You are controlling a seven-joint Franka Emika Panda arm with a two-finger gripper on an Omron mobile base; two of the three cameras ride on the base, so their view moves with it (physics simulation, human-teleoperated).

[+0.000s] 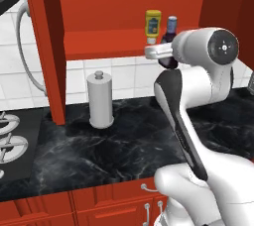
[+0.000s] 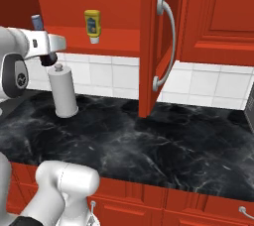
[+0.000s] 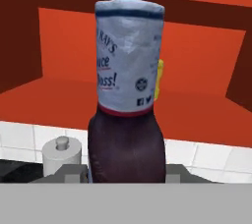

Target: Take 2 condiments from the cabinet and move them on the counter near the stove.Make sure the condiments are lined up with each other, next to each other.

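One rigid, light, probably slick dark brown bottle (image 3: 126, 144) is clamped low on its body by the gripper (image 3: 126, 176).

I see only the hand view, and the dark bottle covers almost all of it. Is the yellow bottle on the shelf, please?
Observer: Yes, the yellow bottle stands on the cabinet shelf, cap down, beside the dark bottle in the hand.
Operator: Where is the stove from here?
Observer: The stove is at the far left of the counter in the left base view.
Operator: Anything standing between?
Observer: A grey cylinder stands on the counter between.
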